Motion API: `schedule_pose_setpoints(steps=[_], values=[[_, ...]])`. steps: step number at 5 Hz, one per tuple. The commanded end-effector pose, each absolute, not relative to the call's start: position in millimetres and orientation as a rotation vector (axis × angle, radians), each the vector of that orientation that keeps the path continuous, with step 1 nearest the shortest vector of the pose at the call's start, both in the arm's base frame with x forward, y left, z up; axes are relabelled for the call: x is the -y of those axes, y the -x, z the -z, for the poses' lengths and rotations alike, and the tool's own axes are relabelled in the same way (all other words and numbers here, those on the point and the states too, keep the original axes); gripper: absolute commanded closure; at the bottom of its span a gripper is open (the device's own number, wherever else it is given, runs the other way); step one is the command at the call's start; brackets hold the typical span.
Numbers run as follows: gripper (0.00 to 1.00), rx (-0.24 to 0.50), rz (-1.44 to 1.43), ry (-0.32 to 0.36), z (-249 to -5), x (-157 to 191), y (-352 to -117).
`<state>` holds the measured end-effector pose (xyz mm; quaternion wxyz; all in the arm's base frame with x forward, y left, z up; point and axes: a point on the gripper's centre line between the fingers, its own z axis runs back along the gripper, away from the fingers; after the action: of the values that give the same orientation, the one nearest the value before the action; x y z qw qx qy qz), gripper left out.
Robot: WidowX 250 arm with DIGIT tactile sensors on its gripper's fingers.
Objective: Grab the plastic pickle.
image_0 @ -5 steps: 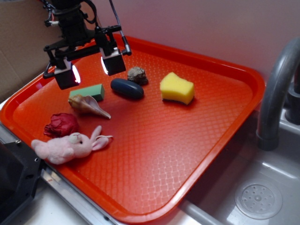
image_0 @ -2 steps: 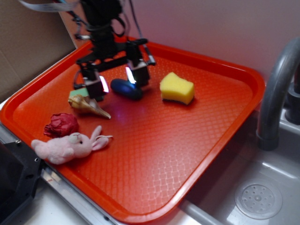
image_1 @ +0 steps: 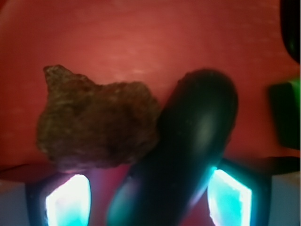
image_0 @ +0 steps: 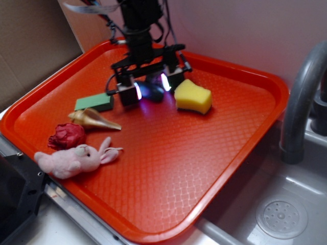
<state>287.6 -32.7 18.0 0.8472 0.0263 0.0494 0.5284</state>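
Plastic pickle (image_1: 188, 155) looked smooth, dark and glossy – a rounded oblong lying on the orange tray (image_0: 214, 168), touching a rough brown rock (image_1: 94, 125). Gripper (image_0: 150, 87) was down low over it, jaws spread wide – pickle between the lit fingers (image_1: 68, 205), not squeezed.

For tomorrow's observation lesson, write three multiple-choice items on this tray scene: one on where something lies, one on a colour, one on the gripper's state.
1. What lies right beside the plastic pickle in the wrist view?
A. the rock lump
B. a spoon
C. a cup

2. What colour is the sponge?
A. blue
B. yellow
C. white

3. How does the gripper stand?
A. shut on the sponge
B. open, fingers either side of the pickle
C. raised far above the tray

Key: 1 A, the rock sits against the pickle's side. 2 B, it is plainly yellow. 3 B, both lit fingers flank the pickle with gaps showing.
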Motion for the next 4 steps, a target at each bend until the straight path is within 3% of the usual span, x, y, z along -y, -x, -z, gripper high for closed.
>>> schedule_pose_setpoints(steps=[1,2,3,4], values=[[1.00,-0.080,-1.036,-0.027,-29.1,25.6,-262.3],[1.00,-0.014,-0.874,0.013,-63.6,21.6,-240.0],[1.00,0.053,-0.723,-0.016,-112.7,22.1,-204.1],[1.00,0.070,-0.473,-0.021,-162.5,14.4,-199.0]])
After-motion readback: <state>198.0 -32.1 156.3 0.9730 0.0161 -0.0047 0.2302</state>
